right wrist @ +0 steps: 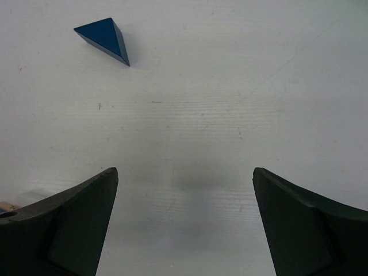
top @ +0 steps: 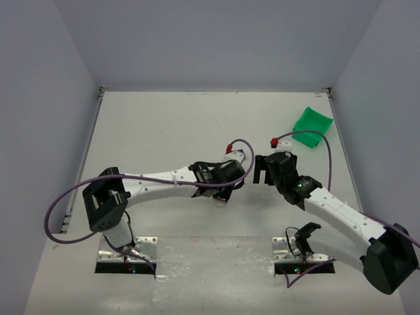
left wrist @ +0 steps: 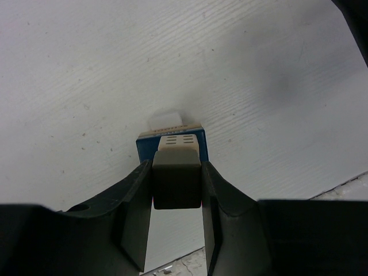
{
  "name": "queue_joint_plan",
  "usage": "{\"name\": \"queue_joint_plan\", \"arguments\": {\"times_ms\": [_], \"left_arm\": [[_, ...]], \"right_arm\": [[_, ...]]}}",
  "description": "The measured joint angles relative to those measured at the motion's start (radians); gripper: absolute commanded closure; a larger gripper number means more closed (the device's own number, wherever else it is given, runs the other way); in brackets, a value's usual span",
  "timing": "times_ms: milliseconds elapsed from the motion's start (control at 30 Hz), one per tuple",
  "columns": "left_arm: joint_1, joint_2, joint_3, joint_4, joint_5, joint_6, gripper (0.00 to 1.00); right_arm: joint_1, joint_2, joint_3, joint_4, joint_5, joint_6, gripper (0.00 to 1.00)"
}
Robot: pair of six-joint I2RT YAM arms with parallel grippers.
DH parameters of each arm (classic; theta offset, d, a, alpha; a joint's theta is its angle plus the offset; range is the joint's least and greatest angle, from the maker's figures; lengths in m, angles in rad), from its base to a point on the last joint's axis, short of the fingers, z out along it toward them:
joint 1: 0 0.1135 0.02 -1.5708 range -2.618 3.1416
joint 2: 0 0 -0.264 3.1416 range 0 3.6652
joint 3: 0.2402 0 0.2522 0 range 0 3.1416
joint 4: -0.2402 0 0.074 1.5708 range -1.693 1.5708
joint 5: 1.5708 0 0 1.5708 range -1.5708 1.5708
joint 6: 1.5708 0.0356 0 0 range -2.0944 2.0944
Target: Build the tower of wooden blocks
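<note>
In the left wrist view my left gripper (left wrist: pixel 176 168) is shut on a dark grey-brown block (left wrist: pixel 176 187). It holds the block directly over a small stack: a beige block with slots (left wrist: pixel 179 144) on a blue block (left wrist: pixel 144 148), with a pale piece (left wrist: pixel 165 121) behind. I cannot tell whether the held block touches the stack. In the right wrist view a blue roof-shaped piece (right wrist: pixel 104 34) lies on the table, ahead and left of my right gripper (right wrist: pixel 184 172), which is open and empty. In the top view the left (top: pixel 231 176) gripper is at mid-table and mostly hides the stack; the right gripper stands apart to the right.
A green plastic bin (top: pixel 312 126) sits at the back right near the wall. Purple cables loop over both arms. The white table (top: pixel 164 125) is walled on three sides. The arms' base plates (top: pixel 128 252) are at the near edge.
</note>
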Motion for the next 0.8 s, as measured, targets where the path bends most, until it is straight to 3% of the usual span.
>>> {"name": "queue_joint_plan", "arguments": {"times_ms": [800], "left_arm": [[0.001,0.010,0.013,0.004,0.008,0.000,0.94]], "right_arm": [[0.000,-0.008,0.000,-0.008,0.020,0.003,0.01]]}}
